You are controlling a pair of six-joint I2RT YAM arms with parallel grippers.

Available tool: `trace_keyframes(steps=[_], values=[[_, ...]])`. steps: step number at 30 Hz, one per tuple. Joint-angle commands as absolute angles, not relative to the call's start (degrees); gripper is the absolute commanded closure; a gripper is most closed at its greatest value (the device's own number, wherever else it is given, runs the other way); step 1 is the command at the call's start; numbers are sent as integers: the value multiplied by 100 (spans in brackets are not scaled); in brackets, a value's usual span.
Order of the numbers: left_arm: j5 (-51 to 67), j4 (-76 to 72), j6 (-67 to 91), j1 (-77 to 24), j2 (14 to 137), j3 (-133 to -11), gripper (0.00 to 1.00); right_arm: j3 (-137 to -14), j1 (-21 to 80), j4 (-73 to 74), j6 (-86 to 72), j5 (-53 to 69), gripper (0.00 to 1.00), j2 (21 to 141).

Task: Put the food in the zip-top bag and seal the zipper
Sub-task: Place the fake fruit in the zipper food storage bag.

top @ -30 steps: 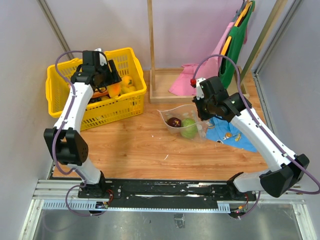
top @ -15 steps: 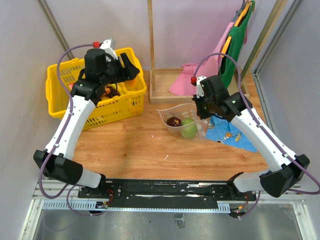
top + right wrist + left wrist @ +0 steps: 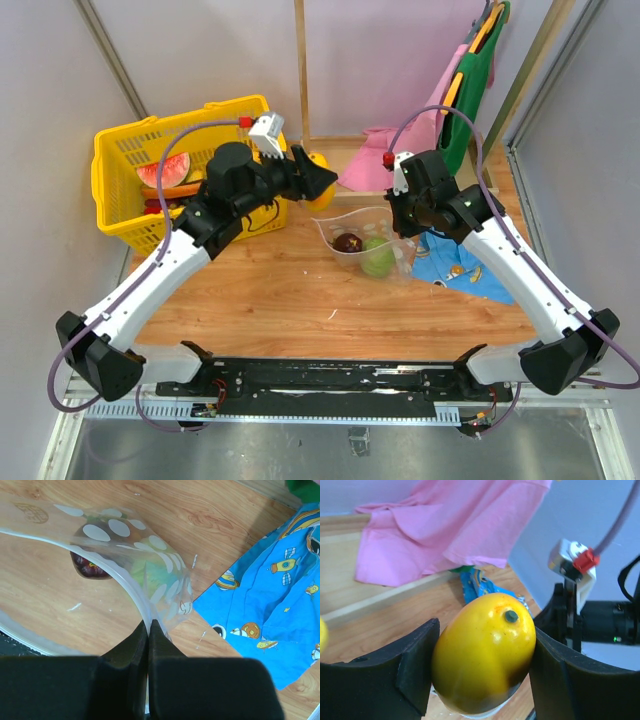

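My left gripper (image 3: 320,172) is shut on a yellow-orange toy fruit (image 3: 319,160), held in the air just left of and behind the zip-top bag (image 3: 362,232). In the left wrist view the fruit (image 3: 482,652) fills the gap between the black fingers (image 3: 415,660). The clear dotted bag stands open on the table. Inside lie a dark purple piece (image 3: 348,243) and a green round one (image 3: 378,257). My right gripper (image 3: 408,228) is shut on the bag's right rim. In the right wrist view this gripper (image 3: 149,625) pinches the white zipper strip (image 3: 125,582).
A yellow basket (image 3: 120,150) at the back left holds a watermelon slice (image 3: 160,172) and other food. A blue patterned cloth (image 3: 460,265) lies right of the bag. A pink cloth (image 3: 375,160) and a wooden frame (image 3: 300,100) stand behind. A green garment (image 3: 470,90) hangs at the back right.
My left arm has lifted out of the basket and swung right toward the bag, carrying the yellow-orange fruit. The right arm and the bag have stayed put.
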State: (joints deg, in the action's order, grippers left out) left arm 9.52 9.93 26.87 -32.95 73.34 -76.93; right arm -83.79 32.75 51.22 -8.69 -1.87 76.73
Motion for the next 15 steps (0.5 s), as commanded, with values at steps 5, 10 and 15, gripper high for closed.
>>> trace_keyframes(steps=[5, 10, 15], values=[[412, -1163, 3282, -4086, 6843, -6521, 82, -8376, 3331, 4974, -1197, -82, 99, 7461], [144, -1806, 3450, -4452, 6897, -6115, 82, -8273, 3331, 4860, -1309, 21, 99, 7386], [-108, -2331, 3559, -4758, 7035, -5794, 83, -8180, 3331, 4750, -1432, 171, 99, 7313]])
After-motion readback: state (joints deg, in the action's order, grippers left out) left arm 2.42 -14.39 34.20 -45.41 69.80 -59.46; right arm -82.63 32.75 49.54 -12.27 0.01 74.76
